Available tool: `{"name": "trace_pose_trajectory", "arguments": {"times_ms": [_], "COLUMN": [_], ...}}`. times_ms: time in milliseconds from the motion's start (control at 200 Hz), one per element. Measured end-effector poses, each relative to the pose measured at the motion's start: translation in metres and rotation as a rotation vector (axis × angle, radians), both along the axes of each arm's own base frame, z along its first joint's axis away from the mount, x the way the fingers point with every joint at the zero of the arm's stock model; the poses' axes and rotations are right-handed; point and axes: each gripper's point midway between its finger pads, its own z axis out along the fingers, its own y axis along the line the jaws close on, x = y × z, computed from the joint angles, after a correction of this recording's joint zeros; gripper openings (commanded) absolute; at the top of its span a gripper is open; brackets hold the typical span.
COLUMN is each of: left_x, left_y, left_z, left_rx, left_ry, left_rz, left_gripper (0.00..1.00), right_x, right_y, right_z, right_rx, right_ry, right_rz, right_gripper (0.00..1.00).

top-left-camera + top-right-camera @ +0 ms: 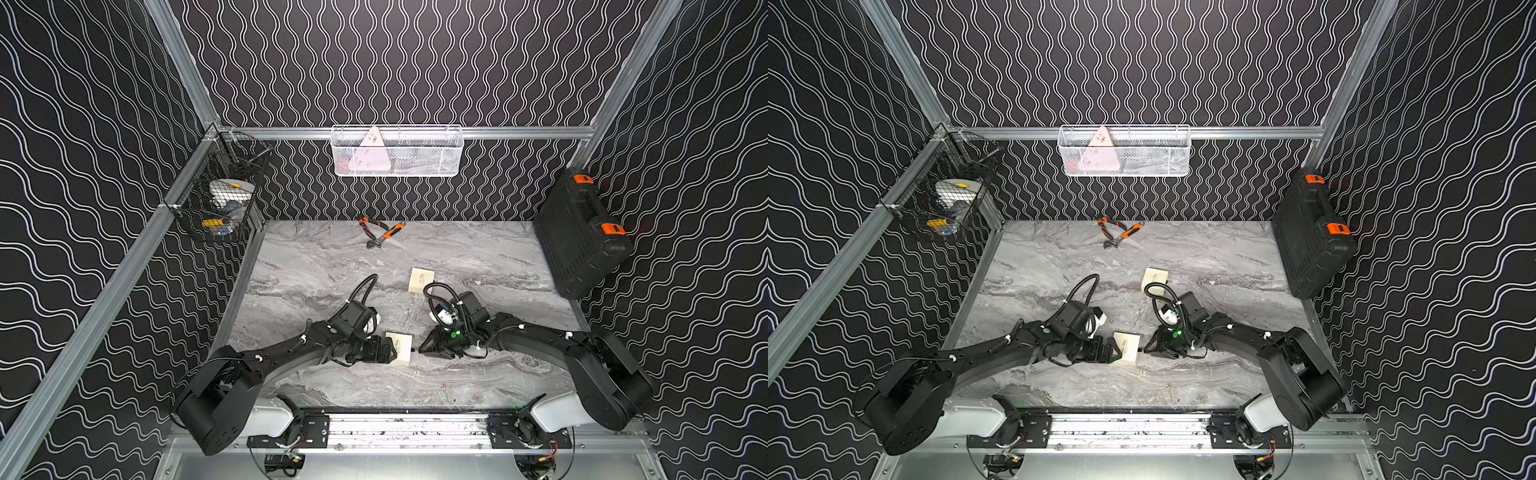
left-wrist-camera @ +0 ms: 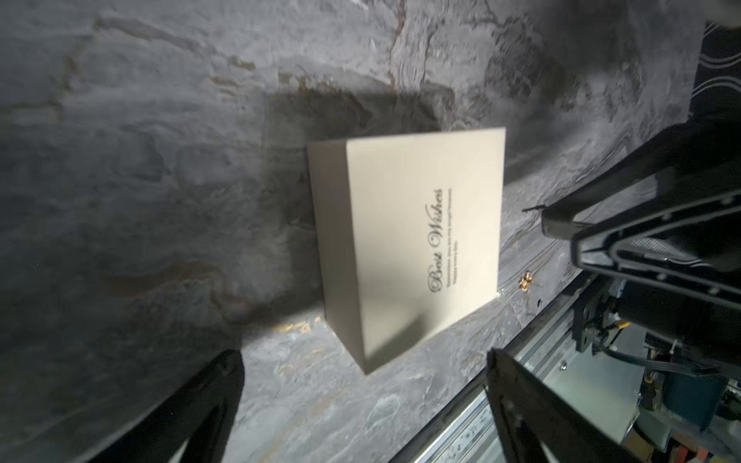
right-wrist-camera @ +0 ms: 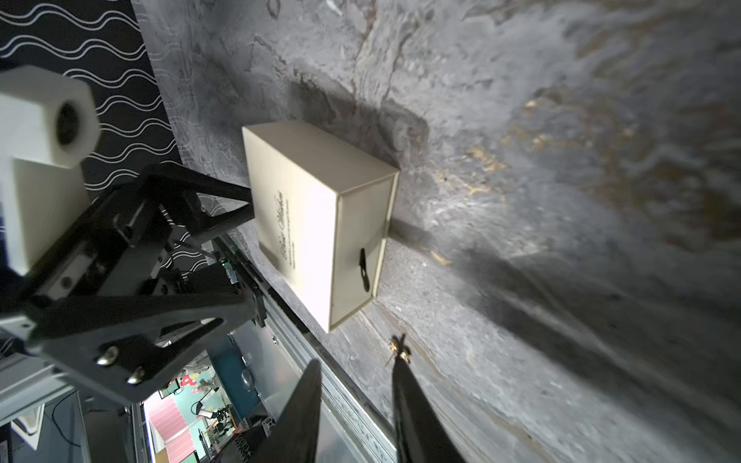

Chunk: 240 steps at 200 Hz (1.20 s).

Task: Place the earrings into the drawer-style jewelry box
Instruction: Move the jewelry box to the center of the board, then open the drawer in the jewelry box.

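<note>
The drawer-style jewelry box [image 1: 400,348] is a small cream box printed "Best Wishes" [image 2: 405,240], lying near the table's front between both grippers. Its drawer face with a black pull tab [image 3: 363,268] looks toward my right gripper [image 3: 357,362]. That gripper is open with a narrow gap and nothing between its fingers, a short way off the tab. One gold earring [image 3: 399,348] lies on the marble at the tip of one right finger, and it also shows beside the box [image 2: 526,279]. My left gripper [image 2: 363,356] is wide open at the box's opposite end, not touching it.
A second cream box [image 1: 422,280] sits farther back. Orange-handled pliers and a wrench [image 1: 380,232] lie by the rear wall. A black tool case [image 1: 582,237] leans at the right. Wire baskets [image 1: 397,151] [image 1: 220,195] hang on the walls. A metal rail [image 1: 407,428] runs along the front edge.
</note>
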Motion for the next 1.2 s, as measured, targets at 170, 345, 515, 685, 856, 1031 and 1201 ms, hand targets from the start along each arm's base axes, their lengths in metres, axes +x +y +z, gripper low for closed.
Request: {"name": "trace_pose_trajectory", "arguments": {"times_ms": [170,345,515,685,856,1031,1201], "left_x": [0.000,0.005,0.007,0.009,0.012,0.013,0.018], "left_y": [-0.004,-0.007,-0.008,-0.007,-0.005,0.002,0.005], "left_z": [0.001,0.002,0.000,-0.003,-0.006,-0.010,-0.011], "left_rx": [-0.010,-0.008,0.003,0.022,0.047,0.087,0.116], "left_ry": [-0.005,-0.018,-0.019,-0.017,-0.023,-0.025,-0.041], "left_rz": [-0.025,-0.045,-0.055,-0.051,-0.052,-0.044,-0.030], "left_gripper": [0.93,0.92,0.92,0.92,0.92,0.91,0.91], "right_x": [0.001,0.005,0.006,0.006,0.006,0.008,0.008], "right_y": [0.007,0.012,0.015,0.018,0.020,0.022,0.023], "right_z": [-0.011,-0.018,-0.025,-0.032,-0.033,-0.030,-0.032], "right_rx": [0.013,0.026,0.029,0.039,0.053,0.067,0.069], "right_ry": [0.023,0.028,0.038,0.053,0.052,0.041,0.050], "right_rz": [-0.003,-0.003,-0.004,-0.001,0.003,0.008,0.004], "right_gripper": [0.26,0.24,0.20,0.14,0.11,0.09,0.08]}}
